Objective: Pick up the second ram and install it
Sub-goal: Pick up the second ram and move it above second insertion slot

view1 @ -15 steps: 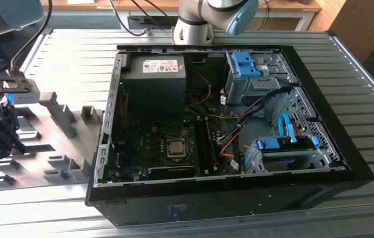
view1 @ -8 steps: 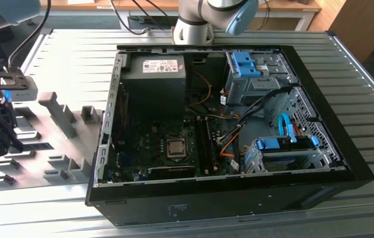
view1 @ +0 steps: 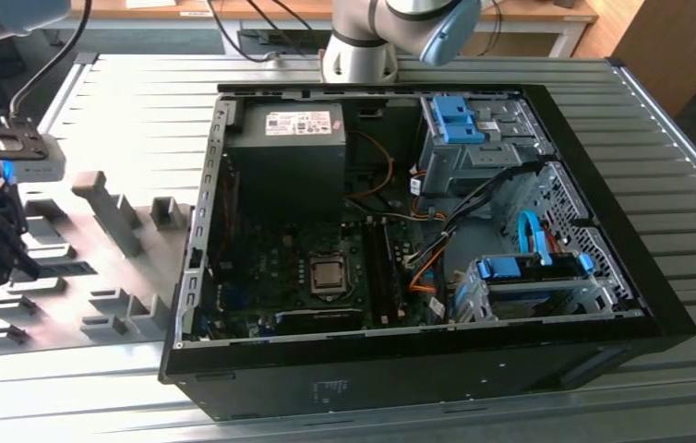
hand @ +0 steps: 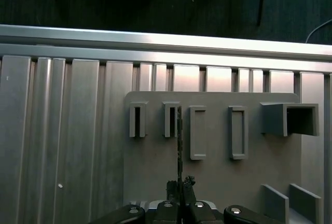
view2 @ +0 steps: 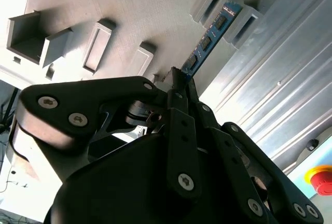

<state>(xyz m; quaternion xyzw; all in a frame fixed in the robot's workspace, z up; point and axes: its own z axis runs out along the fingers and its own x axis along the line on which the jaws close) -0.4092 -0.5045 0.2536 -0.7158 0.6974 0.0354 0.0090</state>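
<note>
Gripper [hand: 179, 185] clamps 1 end of the second ram [hand: 179, 146], its length pointing straight away.

Exterior view unevenly lit; computer case [view1: 662, 309] interior dim. Glare on ribbed table [view2: 280, 79]; near fingers [view2: 179, 125] dark.

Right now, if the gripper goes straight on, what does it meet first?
The gray fixture plate just ahead of the second ram held in the gripper; possibly touching already, depth is unclear.
</note>
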